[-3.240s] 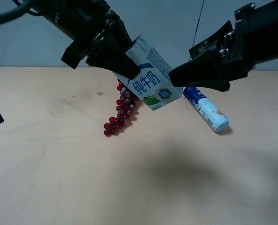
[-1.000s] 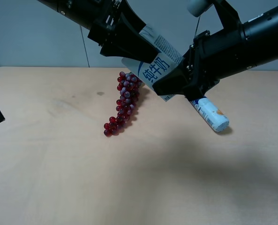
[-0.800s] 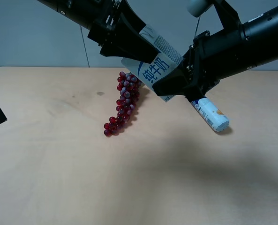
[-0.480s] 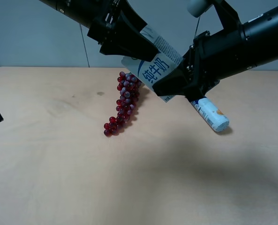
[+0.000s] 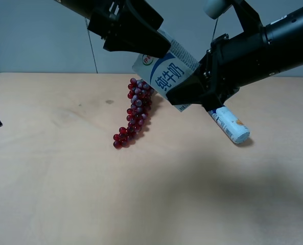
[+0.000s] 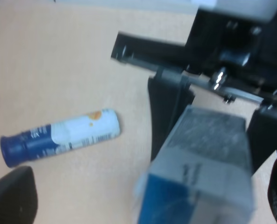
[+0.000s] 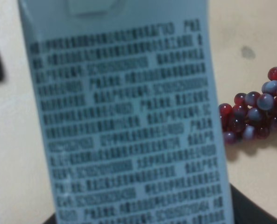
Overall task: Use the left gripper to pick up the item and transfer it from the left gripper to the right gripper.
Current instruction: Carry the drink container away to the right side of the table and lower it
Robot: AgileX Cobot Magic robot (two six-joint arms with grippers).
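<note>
Left gripper (image 5: 154, 46): matte black all over, angular wedge-shaped housing, blunt rounded black fingers (image 6: 12, 196), a few small pale specks up by the wrist. Right gripper (image 5: 184, 96): also black, with flat tapered fingers on a black cross rail (image 6: 143, 46). Bright silver screws (image 6: 217, 80) on the carriage, light-grey cap (image 5: 215, 7) on top.

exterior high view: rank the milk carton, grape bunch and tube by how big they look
1-2. milk carton and grape bunch: these look alike. The carton is held up nearer the camera and partly hidden, so unsure.
3. tube: smallest, partly hidden.
</note>
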